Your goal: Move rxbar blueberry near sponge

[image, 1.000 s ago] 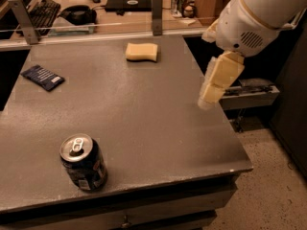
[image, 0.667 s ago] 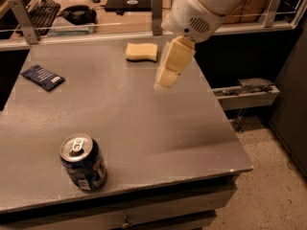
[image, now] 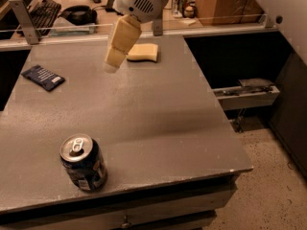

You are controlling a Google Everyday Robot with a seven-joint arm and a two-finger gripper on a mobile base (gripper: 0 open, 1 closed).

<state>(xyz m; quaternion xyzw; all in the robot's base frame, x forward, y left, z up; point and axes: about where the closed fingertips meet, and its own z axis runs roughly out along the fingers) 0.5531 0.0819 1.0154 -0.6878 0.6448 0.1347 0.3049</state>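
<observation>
Leftward since before, the cream gripper [image: 111,67] hangs beside the pale yellow foam sponge [image: 143,52], whether open or closed I cannot tell; the flat navy rxbar blueberry [image: 43,77] wrapper stays put.

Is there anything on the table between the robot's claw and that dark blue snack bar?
No. In the camera view only bare grey tabletop separates the gripper, hovering near the sponge, from the rxbar blueberry.

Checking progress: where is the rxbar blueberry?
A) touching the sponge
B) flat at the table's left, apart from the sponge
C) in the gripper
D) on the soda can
B: the rxbar blueberry lies flat near the left edge of the table, apart from the sponge; the gripper hangs just left of the sponge.
</observation>
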